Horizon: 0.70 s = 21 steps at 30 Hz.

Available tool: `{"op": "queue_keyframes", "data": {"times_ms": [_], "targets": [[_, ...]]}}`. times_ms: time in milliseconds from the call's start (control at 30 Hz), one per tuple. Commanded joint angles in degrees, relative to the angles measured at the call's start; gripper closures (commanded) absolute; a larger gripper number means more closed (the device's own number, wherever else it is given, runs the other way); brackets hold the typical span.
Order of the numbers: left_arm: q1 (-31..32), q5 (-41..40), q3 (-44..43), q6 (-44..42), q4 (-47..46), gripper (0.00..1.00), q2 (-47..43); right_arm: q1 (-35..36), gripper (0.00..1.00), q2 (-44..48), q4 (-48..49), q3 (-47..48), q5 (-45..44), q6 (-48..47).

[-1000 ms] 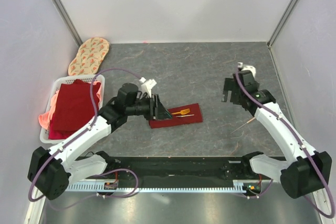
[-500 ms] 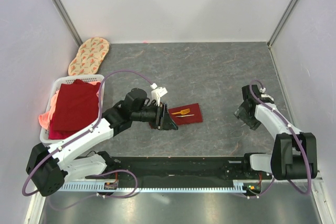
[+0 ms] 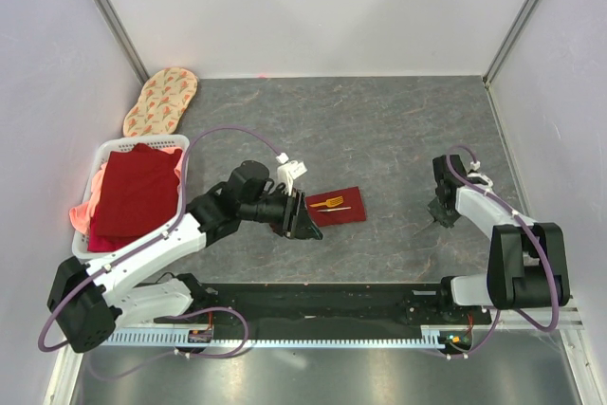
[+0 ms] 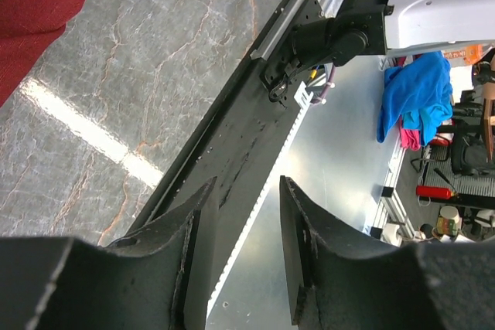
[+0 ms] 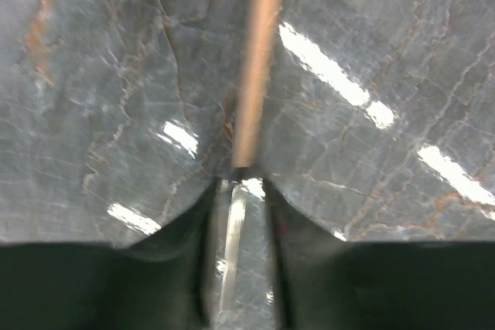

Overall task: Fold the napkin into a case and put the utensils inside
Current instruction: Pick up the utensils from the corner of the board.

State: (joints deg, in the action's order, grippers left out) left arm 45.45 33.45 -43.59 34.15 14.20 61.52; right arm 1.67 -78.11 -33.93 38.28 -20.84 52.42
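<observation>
A patterned oval mat (image 3: 159,100) lies in the worktop's (image 3: 379,130) far-left corner. Nearer along the left edge stands a white basket (image 3: 98,164) holding red and pink cloths (image 3: 133,198).

The left gripper (image 3: 302,220) hangs well up near the middle of the worktop, over the left end of the case (image 3: 334,208). Its jaws stand about half open with nothing between them.

The case lies flat as a dark red rectangle, closer to the near edge than the far one. 2 utensils rest on it: a gold fork (image 3: 329,201) and a thin silver piece (image 3: 336,209) just beside it.

Toward the right edge, the right gripper (image 3: 441,215) is down at the worktop around a 3rd utensil (image 5: 259,59). Its fingers (image 5: 186,268) stand narrow on either side of the silver end, and the orange-gold handle points away. Whether they pinch it I cannot tell.
</observation>
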Motion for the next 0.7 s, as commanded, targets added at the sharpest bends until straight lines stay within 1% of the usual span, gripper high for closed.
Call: {"op": "queue_keyframes", "data": {"times_ms": [0, 33, 100, 133, 167, 233, 267, 300, 367, 433, 467, 500, 533, 567, 600, 633, 667], "targets": [[0.1, 0.2, -3.4, -2.3, 0.6, 0.56, 0.7, -0.4, 0.75, -2.0, 3.3, -0.9, -1.9, -2.6], [0.0, 0.4, -3.8, -2.2, 0.7, 0.56, 1.1, -0.4, 0.88, -1.7, 3.7, -0.1, -1.6, -5.7], [-0.4, 0.9, -4.0, -1.5, 0.7, 0.55, 1.5, -0.4, 1.00, -1.2, 4.4, 0.6, -1.1, -8.5], [-0.7, 1.3, -4.5, -1.2, 0.7, 0.54, 2.1, -0.4, 1.00, -0.2, 4.7, 0.8, -0.9, -10.4], [-1.2, 2.0, -4.7, -0.9, 0.5, 0.53, 2.2, -0.4, 1.00, 0.3, 5.1, 1.2, 0.1, -15.0], [-1.9, 2.8, -4.9, 0.2, 0.2, 0.50, 2.6, -0.4, 1.00, 2.0, 7.0, 1.7, 3.6, -20.0], [-2.9, 3.5, -5.0, 0.6, -0.1, 0.49, 2.8, -0.3, 1.00, 2.7, 7.8, 2.5, 4.9, -24.6], [-3.3, 3.8, -5.1, 1.3, -0.5, 0.49, 3.0, -0.2, 1.00, 3.2, 7.8, 3.0, 6.4, -26.5], [-5.0, 5.1, -5.2, 2.1, -0.8, 0.47, 3.8, 1.0, 1.00, 4.9, 7.4, 5.0, 6.6, -30.5], [-6.7, 6.1, -5.4, 2.8, -1.1, 0.47, 4.4, 2.0, 1.00, 6.3, 7.4, 7.1, 9.9, -36.1], [-8.5, 6.9, -5.2, 3.5, -1.1, 0.47, 5.1, 3.3, 1.00, 6.5, 7.3, 8.2, 12.1, -38.3], [-9.5, 7.0, -4.5, 4.0, -1.2, 0.48, 5.5, 4.7, 1.00, 6.1, 6.2, 11.4, 11.4, -41.8], [-10.6, 7.1, -4.0, 4.4, -1.2, 0.49, 5.9, 6.5, 1.00, 5.8, 4.7, 13.3, 10.3, -43.0], [-13.6, 8.2, -3.3, 5.4, -1.4, 0.50, 6.3, 10.0, 1.00, 5.4, 2.6, 14.8, 10.5, -44.7], [-15.0, 8.6, -2.5, 5.8, -2.1, 0.52, 6.9, 11.8, 1.00, 4.7, 1.9, 16.2, 11.3, -49.9], [-16.5, 9.3, -0.7, 6.3, -2.7, 0.53, 6.9, 15.5, 1.00, 4.5, 1.4, 18.3, 12.2, -51.9], [-19.1, 9.2, 0.2, 7.0, -3.1, 0.54, 7.0, 17.1, 1.00, 4.1, 0.4, 19.2, 12.1, -55.6]]}}
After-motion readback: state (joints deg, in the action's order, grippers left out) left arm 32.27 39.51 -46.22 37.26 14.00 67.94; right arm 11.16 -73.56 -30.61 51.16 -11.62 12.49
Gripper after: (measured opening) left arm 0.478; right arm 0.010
